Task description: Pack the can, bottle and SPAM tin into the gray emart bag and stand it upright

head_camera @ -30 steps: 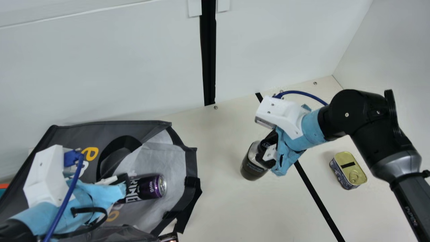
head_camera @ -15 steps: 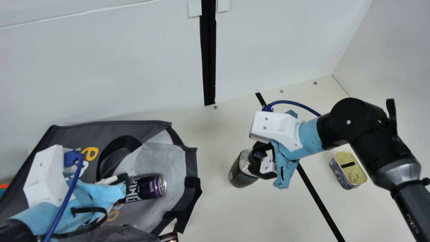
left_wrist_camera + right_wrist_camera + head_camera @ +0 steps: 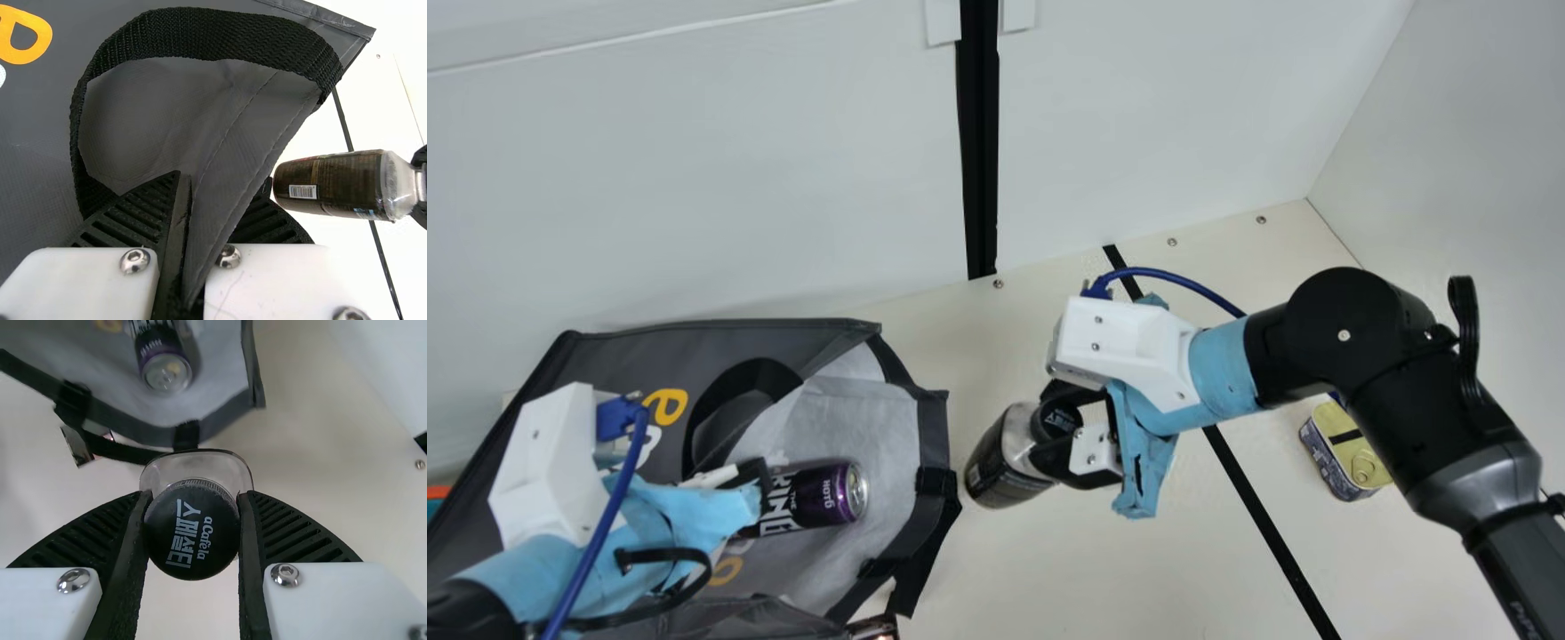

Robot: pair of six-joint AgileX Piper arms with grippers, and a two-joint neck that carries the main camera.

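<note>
We had our right end effector [image 3: 1051,425] clamped on the bottle [image 3: 1000,458], its fingers [image 3: 293,533] parted only as far as the black cap [image 3: 192,537] between them, one pressed to either side. The bottle hung tilted from that grip, its base pointing away from the end effector and toward the mouth of the gray emart bag [image 3: 627,360], near the black-edged rim; whether the base touched the bench [image 3: 987,578] we could not tell.

Our left end effector [image 3: 762,484] was closed on the bag itself — a fold of gray cloth ran between its ribbed fingers [image 3: 137,217], just beside the black handle [image 3: 207,30]. The bag lay on its side around and beneath that end effector, its mouth facing the right one.

The purple can [image 3: 827,493] lay inside the bag, just beyond the left end effector's tips, its top toward the opening. On the far side of our right end effector from the bag, well apart from its fingers, the SPAM tin [image 3: 1343,449] sat on the bench, partly hidden by our right arm [image 3: 1356,342].
</note>
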